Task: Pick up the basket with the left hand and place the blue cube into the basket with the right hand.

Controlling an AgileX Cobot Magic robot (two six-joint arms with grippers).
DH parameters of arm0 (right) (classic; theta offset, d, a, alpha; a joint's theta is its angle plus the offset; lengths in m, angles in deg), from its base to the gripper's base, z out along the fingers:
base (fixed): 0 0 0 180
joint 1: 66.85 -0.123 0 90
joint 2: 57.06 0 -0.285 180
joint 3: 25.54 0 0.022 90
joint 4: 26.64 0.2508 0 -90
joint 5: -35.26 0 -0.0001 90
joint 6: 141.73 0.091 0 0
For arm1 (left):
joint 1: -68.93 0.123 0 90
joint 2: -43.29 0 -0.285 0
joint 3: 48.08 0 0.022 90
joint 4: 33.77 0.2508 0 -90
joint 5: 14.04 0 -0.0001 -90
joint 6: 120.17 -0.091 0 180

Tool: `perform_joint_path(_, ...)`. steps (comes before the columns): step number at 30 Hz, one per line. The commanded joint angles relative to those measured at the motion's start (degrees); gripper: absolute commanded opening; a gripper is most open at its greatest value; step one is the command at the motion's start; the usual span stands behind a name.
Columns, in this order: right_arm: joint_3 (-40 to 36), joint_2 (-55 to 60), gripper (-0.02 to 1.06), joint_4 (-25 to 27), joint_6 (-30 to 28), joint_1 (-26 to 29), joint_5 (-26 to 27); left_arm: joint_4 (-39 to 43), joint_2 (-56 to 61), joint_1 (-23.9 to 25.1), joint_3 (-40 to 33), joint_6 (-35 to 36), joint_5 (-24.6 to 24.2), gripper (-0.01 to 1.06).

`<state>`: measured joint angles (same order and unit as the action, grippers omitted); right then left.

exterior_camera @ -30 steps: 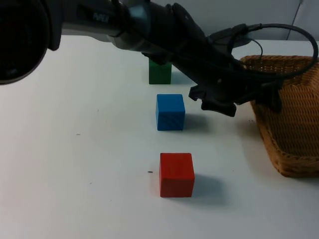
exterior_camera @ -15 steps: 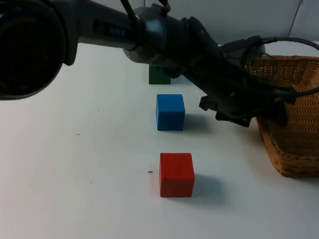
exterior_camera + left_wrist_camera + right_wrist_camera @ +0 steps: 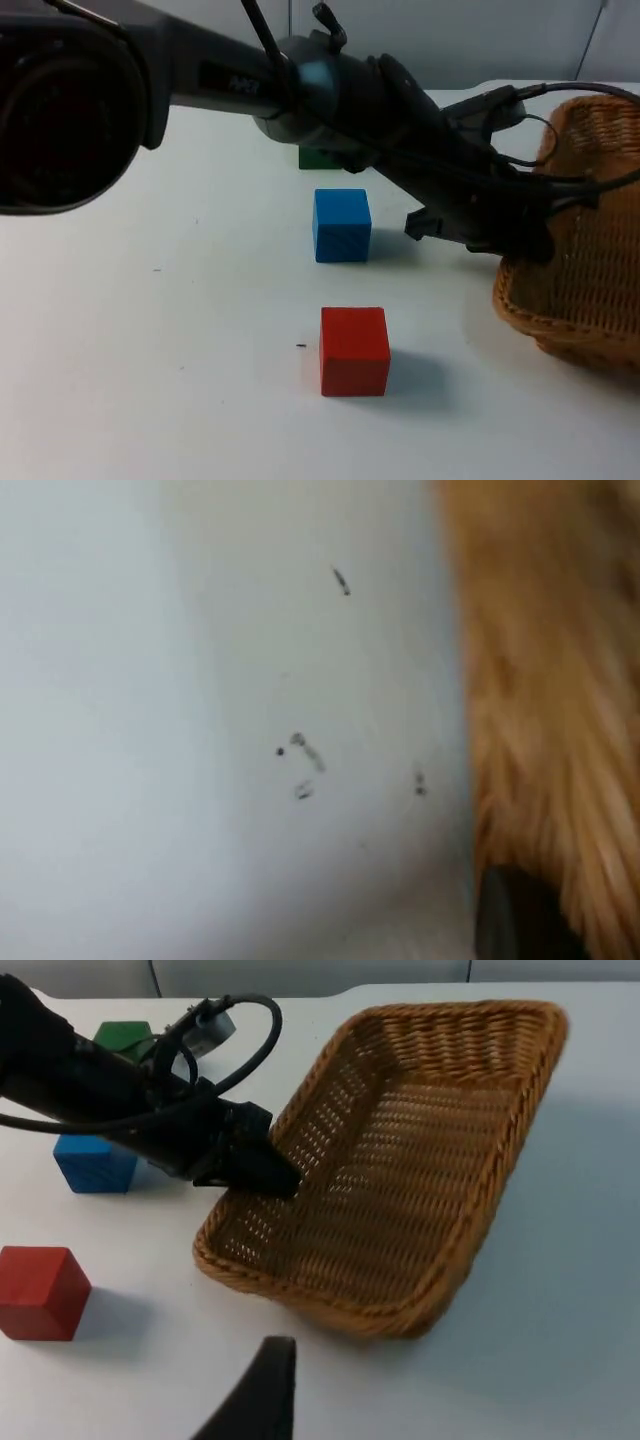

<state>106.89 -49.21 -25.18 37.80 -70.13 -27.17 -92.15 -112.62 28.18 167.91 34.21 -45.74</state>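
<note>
Top view gives you the wicker basket tipped up on its far side, its near rim low by the surface, with the left end effector clamped on the basket's side wall; the right wrist view shows the dark fingers biting that rim. It is a shallow rectangular tray of tan woven cane with a thick braided rim, light and a little springy by my judgement, so expect it to tilt in a one-sided grip.

I judge you are in the first step, the basket lift, barely begun. Next you need to raise it level and hold it steady, open side up.

The blue cube sits just beside the left end effector, on its arm side, apart from it. Beyond it stands a green cube, partly hidden by the arm; nearer the camera, a red cube.

The right end effector waits short of the basket; whether its fingers are apart, you cannot tell.
</note>
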Motion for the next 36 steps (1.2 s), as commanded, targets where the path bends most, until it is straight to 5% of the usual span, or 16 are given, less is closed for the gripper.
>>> perform_joint_path(1,-0.49,-0.06,1.04,-0.28,0.11,-0.04,0.59,0.05,0.26,-0.33,0.16,-0.75,0.68,0.00)
perform_joint_path(7,-0.49,-0.06,1.04,-0.28,0.11,-0.04,0.59,3.04,4.99,-0.33,0.16,6.72,1.98,0.00)
perform_joint_path(14,-0.49,-0.06,1.04,-0.28,0.11,-0.04,0.59,25.88,14.01,-0.09,0.16,27.43,-1.41,0.00)
perform_joint_path(25,-0.49,-0.06,1.04,-0.28,0.11,-0.04,0.59,28.35,22.94,3.70,-0.26,31.99,-8.65,0.00)
perform_joint_path(29,-0.49,-0.06,1.04,-0.28,0.11,-0.04,0.59,28.20,27.34,3.94,-7.25,34.69,-2.06,0.00)
perform_joint_path(32,-0.49,-0.06,1.04,-0.28,0.11,-0.04,0.59,27.32,33.13,4.06,-19.34,35.30,6.44,0.00)
perform_joint_path(36,-0.49,-0.06,1.04,-0.28,0.11,-0.04,0.59,27.22,38.06,6.19,-30.19,35.01,9.40,0.00)
